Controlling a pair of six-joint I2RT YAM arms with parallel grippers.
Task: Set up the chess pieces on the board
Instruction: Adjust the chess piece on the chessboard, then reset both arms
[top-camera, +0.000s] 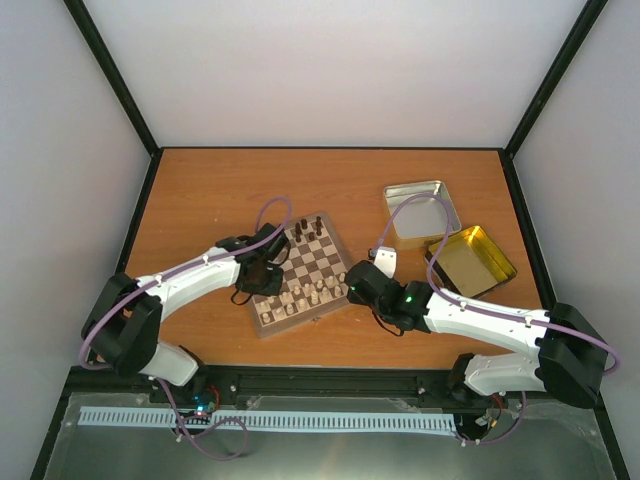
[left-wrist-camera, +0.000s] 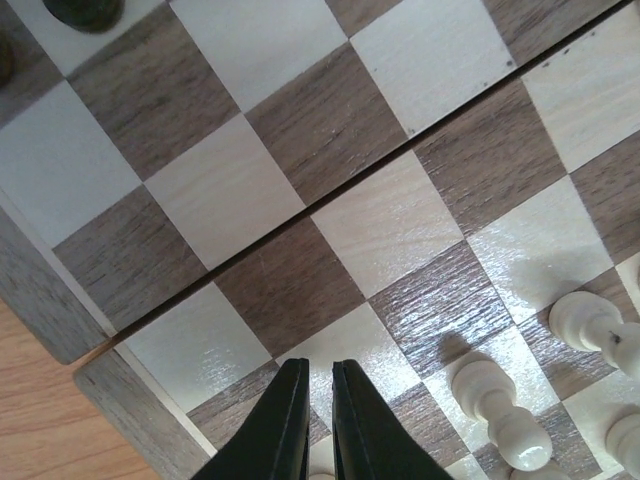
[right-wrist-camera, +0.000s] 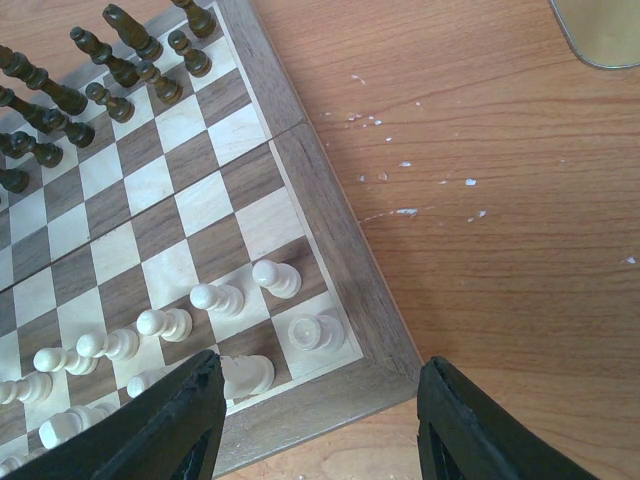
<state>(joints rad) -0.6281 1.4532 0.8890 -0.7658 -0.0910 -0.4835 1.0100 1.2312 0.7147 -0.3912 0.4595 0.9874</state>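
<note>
The board (top-camera: 308, 262) lies askew between the left gripper (top-camera: 262, 275) and the right gripper (top-camera: 354, 285), seemingly so each reaches one side. The left one is clenched low over the near edge, on a piece or not I cannot tell; the right one hangs spread and empty. The cream chess pieces (right-wrist-camera: 215, 298) stand upright in rows along that near edge.

Checked wooden board (right-wrist-camera: 335, 240) with cream chess pieces (right-wrist-camera: 217, 297)
The board is lying flat and open. The cream pieces are standing upright in two rows along its near edge, a rook occupying the corner square.
</note>
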